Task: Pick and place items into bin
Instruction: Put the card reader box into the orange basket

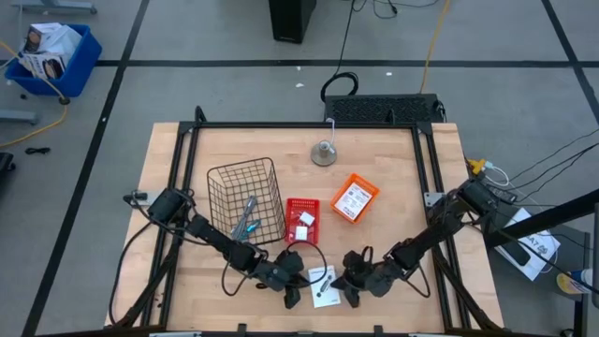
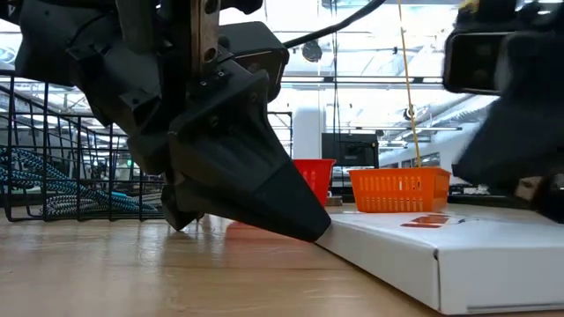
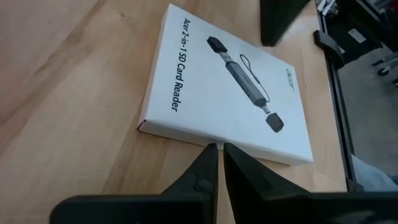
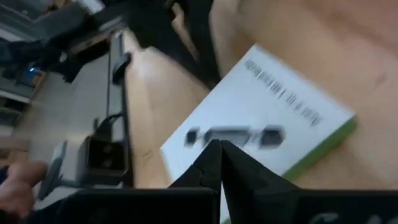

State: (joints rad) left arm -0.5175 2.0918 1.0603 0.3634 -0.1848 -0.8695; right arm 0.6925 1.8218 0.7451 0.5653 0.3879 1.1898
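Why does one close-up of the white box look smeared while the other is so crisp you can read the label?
In the right wrist view the white box is streaked and its lettering unreadable, likely motion blur. In the left wrist view the box is sharp, with "Acer 2-in-1 SD Card Reader" legible. In the low view, bright background lights leave the near left gripper a dark, softly focused mass.

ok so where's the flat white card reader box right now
In the high view the flat white card reader box lies on the wooden table at its near edge, between the left gripper and the right gripper, just below the small red basket.
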